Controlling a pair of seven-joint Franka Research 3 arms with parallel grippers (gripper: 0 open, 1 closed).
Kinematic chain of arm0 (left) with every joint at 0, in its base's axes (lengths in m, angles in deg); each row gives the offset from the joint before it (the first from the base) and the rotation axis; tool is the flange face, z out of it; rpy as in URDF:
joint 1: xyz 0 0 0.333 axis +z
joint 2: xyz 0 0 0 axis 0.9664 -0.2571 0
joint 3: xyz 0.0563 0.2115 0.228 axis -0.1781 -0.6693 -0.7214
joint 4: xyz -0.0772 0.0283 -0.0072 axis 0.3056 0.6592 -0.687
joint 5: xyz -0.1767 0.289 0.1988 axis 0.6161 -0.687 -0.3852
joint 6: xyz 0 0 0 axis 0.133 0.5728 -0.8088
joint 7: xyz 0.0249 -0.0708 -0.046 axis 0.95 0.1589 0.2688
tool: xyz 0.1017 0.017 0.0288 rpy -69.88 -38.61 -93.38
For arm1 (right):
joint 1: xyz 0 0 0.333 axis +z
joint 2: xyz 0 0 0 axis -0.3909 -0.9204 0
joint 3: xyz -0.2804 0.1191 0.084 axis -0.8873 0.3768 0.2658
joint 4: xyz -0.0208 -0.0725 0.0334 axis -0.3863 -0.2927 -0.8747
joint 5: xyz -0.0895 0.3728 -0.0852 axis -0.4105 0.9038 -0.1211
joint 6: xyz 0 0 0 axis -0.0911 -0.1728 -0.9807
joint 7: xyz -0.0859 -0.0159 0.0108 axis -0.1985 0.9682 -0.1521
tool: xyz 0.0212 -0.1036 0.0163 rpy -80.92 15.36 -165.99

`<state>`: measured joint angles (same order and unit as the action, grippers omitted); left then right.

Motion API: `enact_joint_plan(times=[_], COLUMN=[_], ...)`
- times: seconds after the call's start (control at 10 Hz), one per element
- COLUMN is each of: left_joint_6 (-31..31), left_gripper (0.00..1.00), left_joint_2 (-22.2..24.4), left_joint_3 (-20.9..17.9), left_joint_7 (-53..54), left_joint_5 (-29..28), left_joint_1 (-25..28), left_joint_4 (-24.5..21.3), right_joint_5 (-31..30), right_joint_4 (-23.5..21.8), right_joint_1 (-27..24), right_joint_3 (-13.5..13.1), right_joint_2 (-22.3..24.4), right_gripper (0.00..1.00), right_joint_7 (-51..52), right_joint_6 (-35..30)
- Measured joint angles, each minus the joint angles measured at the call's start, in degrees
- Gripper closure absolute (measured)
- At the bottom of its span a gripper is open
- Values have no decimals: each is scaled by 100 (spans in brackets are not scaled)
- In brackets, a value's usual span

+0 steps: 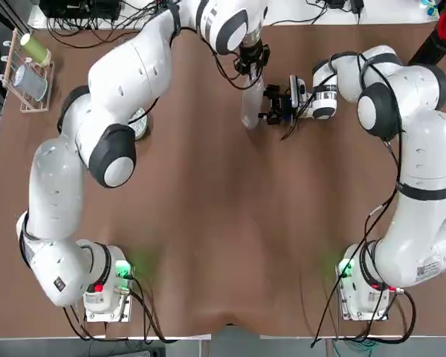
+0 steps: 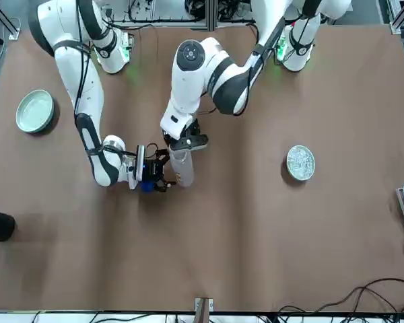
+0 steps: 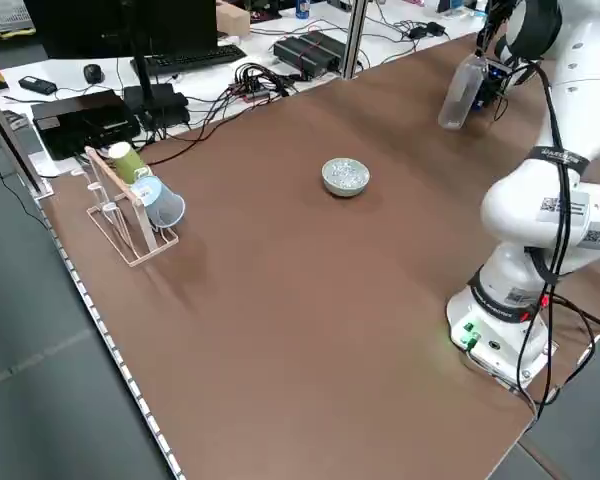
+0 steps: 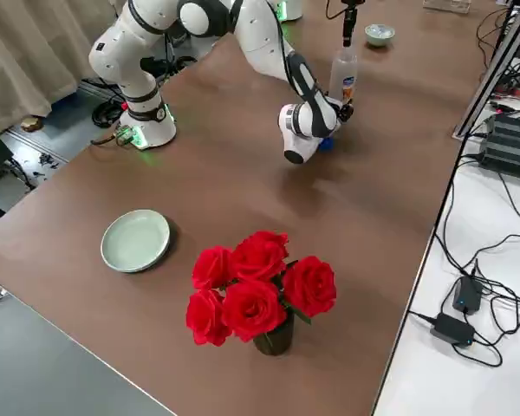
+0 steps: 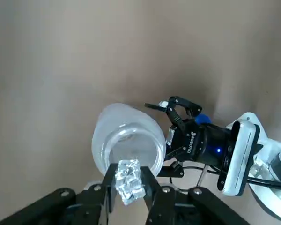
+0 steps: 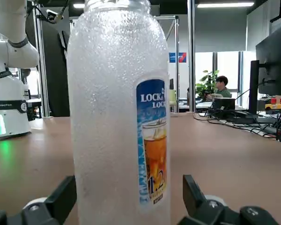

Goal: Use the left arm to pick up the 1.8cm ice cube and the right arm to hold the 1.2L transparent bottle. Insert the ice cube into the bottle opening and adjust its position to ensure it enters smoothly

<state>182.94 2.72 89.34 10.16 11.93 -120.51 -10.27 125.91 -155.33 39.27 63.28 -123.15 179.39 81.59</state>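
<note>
left wrist view: ice cube (image 5: 129, 180) over bottle opening (image 5: 131, 148)

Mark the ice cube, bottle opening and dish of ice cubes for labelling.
ice cube (image 5: 129, 181), left wrist view, its middle.
bottle opening (image 5: 131, 146), left wrist view, its rim.
dish of ice cubes (image 2: 288, 161), front view, its rim.

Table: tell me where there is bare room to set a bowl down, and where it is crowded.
Widest free patch: the brown table between the two arm bases. Also open: between the dish of clear bits and the cup rack. Crowded: around the bottle, with the right gripper at its side and the left gripper holding the ice cube over its mouth.
</note>
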Motion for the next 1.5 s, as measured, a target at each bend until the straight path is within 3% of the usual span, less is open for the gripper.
enact_joint_plan(times=[1.0,1.1,1.5], left_joint_6=[90,90,90], left_gripper=[73,62,1], left_joint_2=[-72,-72,-73], left_joint_3=[-14,-15,-15], left_joint_7=[3,27,37], left_joint_5=[-5,-65,-195], left_joint_1=[-37,-38,-43], left_joint_4=[4,4,4], right_joint_5=[-3,-3,-3], right_joint_4=[-1,1,4], right_joint_1=[10,9,9], right_joint_3=[22,22,22], right_joint_2=[-112,-114,-114], right_gripper=[0,0,0], right_joint_7=[9,9,10], right_joint_6=[-40,-40,-52])
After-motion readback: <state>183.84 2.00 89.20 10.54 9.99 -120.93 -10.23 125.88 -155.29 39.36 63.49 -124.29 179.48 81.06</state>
